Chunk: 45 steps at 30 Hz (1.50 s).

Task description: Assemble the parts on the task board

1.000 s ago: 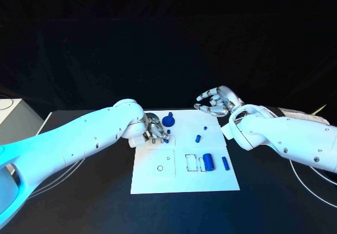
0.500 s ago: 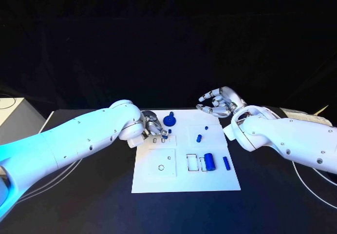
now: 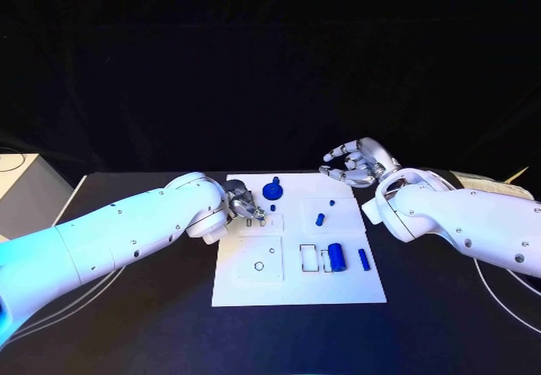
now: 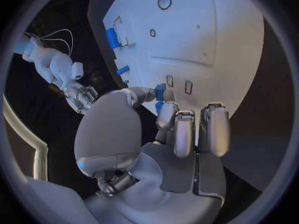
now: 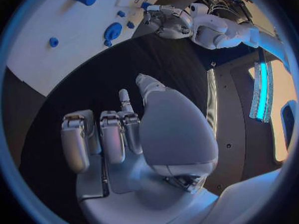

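From the head camera I see the board (image 3: 295, 281) lying white in the middle of the black table (image 3: 135, 312). My left hand (image 3: 247, 205) sits low over the board's far-left part, just beside two small slots there. In the left wrist view its fingers (image 4: 181, 134) are curled in, pressed side by side, and thumb and fingertip pinch a small blue part (image 4: 160, 91) right above the board; a second blue bit (image 4: 158, 106) shows just beneath it, and I cannot tell whether that is the same piece.

My right hand (image 3: 357, 163) hangs beyond the board's far-right corner, well apart from any part. Its fingers (image 5: 113, 134) are curled halfway, side by side, holding nothing.

On the board, a blue knob (image 3: 272, 190) stands at the far edge, just right of my left hand. A small peg (image 3: 331, 205) and a short stub (image 3: 319, 220) lie right of centre. Nearer to me a thick cylinder (image 3: 334, 254) rests beside a rectangular outline, with a thin bar (image 3: 363, 259) just to its right. A small ring mark (image 3: 258, 266) sits on the near-left part.
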Each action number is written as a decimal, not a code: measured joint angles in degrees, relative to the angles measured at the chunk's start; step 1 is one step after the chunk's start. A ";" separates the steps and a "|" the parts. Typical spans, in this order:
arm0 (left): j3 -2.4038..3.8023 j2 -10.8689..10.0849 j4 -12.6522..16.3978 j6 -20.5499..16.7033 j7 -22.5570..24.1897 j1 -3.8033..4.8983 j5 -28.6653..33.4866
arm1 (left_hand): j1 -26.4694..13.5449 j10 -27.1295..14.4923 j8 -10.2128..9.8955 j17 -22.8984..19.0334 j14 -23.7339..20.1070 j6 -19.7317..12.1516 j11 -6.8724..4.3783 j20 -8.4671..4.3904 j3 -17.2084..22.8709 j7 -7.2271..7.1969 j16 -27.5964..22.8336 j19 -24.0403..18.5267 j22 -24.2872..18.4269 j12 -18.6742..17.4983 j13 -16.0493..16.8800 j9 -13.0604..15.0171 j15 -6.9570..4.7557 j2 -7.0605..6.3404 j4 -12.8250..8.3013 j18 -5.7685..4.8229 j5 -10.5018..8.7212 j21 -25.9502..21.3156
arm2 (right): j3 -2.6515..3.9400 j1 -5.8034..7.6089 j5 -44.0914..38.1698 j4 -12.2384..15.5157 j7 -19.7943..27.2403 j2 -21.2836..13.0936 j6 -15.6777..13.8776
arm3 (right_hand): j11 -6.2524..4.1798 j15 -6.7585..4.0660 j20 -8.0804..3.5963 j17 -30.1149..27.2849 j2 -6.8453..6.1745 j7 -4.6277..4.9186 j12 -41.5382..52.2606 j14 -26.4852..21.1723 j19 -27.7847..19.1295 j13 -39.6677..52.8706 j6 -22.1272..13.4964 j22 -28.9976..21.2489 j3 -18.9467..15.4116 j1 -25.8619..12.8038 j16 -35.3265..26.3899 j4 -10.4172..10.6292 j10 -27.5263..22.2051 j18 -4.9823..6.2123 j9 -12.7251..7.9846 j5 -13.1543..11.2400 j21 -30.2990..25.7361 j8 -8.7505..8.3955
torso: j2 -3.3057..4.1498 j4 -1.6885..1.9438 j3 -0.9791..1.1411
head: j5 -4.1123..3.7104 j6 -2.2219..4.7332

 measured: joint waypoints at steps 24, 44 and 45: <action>-0.04 1.14 -1.24 -2.26 0.72 -1.22 -3.38 | -0.47 0.00 -0.32 0.04 -0.20 0.23 0.01 0.01 1.01 -0.01 0.00 0.00 0.19 0.00 -0.01 -0.01 -0.19 -0.47 -1.01 0.01 -0.01 0.00 | 0.00 -0.04 -0.20 0.12 -0.02 -0.17 -0.25 | 0.00 0.00 0.00 0.00 0.00 0.00 0.00 0.00 0.00 -0.01 0.00 -0.01 0.00 0.00 0.00 0.00 0.00 0.00 0.00 0.00 0.00 0.00 | 0.15 -0.13 0.03 | -0.19 -0.86; 0.05 1.23 -1.57 1.39 -0.37 -1.19 -2.38 | -0.35 0.00 -0.67 0.03 -0.20 0.41 0.01 0.01 1.01 -0.03 0.00 -0.01 0.33 -0.01 -0.02 0.03 -0.19 -0.35 -1.01 0.01 -0.01 0.22 | 0.00 -0.04 -0.32 0.15 0.02 -0.18 -0.93 | 0.00 0.00 0.00 0.00 0.00 0.00 0.00 0.00 0.00 -0.02 0.00 -0.03 0.00 0.00 0.00 0.00 0.00 0.00 0.00 0.00 0.00 0.00 | 0.14 -0.04 0.04 | -0.29 -1.35; 0.06 1.23 -1.58 1.43 -0.38 -1.19 -2.35 | -0.35 0.00 -0.67 0.03 -0.20 0.41 0.01 0.01 1.01 -0.03 0.00 -0.01 0.33 -0.01 -0.02 0.03 -0.19 -0.35 -1.01 0.01 0.11 0.22 | 0.00 -0.04 -0.33 0.16 0.02 -0.18 -0.95 | 0.00 0.00 0.00 0.00 0.00 0.00 0.00 0.00 0.00 -0.02 0.00 -0.03 0.00 0.00 0.00 0.00 0.00 0.00 0.00 0.00 0.00 0.00 | 0.15 -0.04 0.04 | -0.27 -1.38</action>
